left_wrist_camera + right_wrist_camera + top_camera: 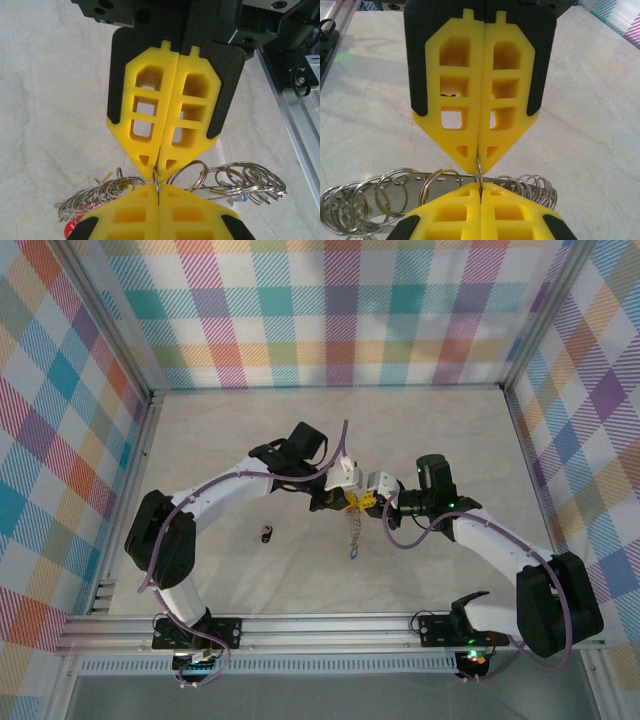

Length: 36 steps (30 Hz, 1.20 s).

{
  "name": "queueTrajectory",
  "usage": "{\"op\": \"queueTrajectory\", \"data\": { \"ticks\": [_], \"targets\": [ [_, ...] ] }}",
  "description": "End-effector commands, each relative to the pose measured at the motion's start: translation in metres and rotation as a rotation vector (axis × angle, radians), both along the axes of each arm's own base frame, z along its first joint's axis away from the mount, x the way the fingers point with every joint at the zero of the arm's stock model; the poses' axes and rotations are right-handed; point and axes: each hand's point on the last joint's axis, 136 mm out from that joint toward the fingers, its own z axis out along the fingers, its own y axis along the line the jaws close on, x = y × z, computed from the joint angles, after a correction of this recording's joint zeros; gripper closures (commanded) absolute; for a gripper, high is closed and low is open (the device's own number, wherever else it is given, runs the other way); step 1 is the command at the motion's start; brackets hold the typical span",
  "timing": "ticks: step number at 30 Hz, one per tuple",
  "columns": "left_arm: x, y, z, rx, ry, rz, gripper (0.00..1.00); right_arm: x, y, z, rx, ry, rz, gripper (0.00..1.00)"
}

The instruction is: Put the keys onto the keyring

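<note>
Left tool [159,169] and right tool [480,167], tip to tip above the bench [450,440], both pinch the keyring [157,181], partly hidden by yellow fingers [495,100]; keys [354,536] dangle, tags too small to read.

Pale marbled table [210,440] ringed by plaid walls [330,310]

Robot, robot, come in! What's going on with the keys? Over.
Left gripper, right gripper: jaws shut on keyring, tip to tip. Keys dangle beneath. Loose key on table.
</note>
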Motion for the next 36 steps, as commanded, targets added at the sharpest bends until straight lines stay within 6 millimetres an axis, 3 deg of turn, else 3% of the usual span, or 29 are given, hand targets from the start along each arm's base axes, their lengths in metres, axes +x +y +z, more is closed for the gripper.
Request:
{"op": "queueTrajectory", "data": {
  "ticks": [1,8,10,13,20,23,28,31,36],
  "targets": [
    [-0.008,-0.007,0.006,-0.011,-0.009,-0.037,1.0,0.0,0.007,0.021,0.059,-0.05,0.054,1.0],
    [-0.009,-0.006,0.011,-0.021,-0.041,-0.034,1.0,-0.001,0.007,0.024,0.066,-0.047,0.054,0.99],
    [-0.009,-0.004,0.011,-0.019,-0.059,-0.033,1.0,-0.001,0.007,0.023,0.066,-0.045,0.051,0.7],
    [-0.007,0.001,0.012,-0.01,-0.092,-0.019,1.0,-0.003,0.005,0.024,0.053,-0.057,0.048,0.61],
    [-0.007,0.011,0.024,-0.009,-0.183,-0.019,1.0,-0.008,0.003,0.028,0.042,-0.067,0.063,0.59],
    [-0.006,0.012,0.03,-0.018,-0.195,-0.01,1.0,-0.008,0.002,0.031,0.05,-0.084,0.049,0.52],
    [-0.001,0.017,0.042,-0.048,-0.228,0.045,1.0,-0.008,0.0,0.04,0.064,-0.123,0.03,0.51],
    [0.006,0.03,0.045,-0.046,-0.219,0.09,1.0,0.002,-0.002,0.042,0.065,-0.118,-0.029,0.5],
    [0.029,0.065,0.058,-0.067,-0.205,0.235,1.0,0.023,-0.003,0.044,0.067,-0.092,-0.13,0.57]
  ]
}}
